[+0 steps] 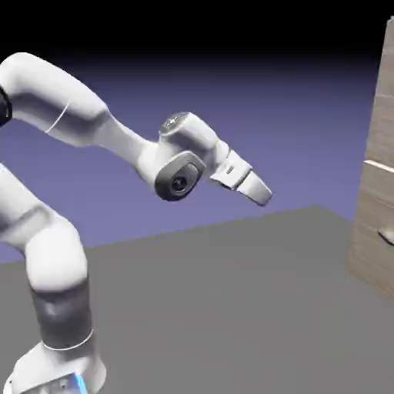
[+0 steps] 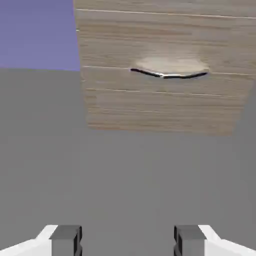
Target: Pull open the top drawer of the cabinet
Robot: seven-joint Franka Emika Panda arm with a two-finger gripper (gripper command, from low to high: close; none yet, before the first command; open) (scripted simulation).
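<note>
At the right edge of the exterior view stands the tall light-brown wood-grain cabinet (image 1: pixel 378 169), only a strip of its front showing, crossed by a pale seam with a small grey handle (image 1: pixel 387 237) on the panel beneath it. Well to its left, over bare grey table (image 1: pixel 231 292), the white arm's two-finger gripper (image 1: pixel 262 192) points toward the cabinet and slightly downward, nowhere near touching it. From the hand view, the grey fingertips (image 2: pixel 66 239) sit far apart at the bottom edge with nothing between them, so the jaws are spread and empty. Ahead in that view the cabinet front is seen across a stretch of table; a dark curved handle on a pale oval recess (image 2: pixel 170 72) lies on one panel, and a further seam runs near the top of the picture. Whether that handle belongs to the top drawer (image 1: pixel 385 92) or a lower one I cannot tell, since the uppermost part of the cabinet is cut off in the hand view. All panels look flush, so by my judgement nothing is yet done: the approach, the grasp on the upper handle and the pull all remain.
</note>
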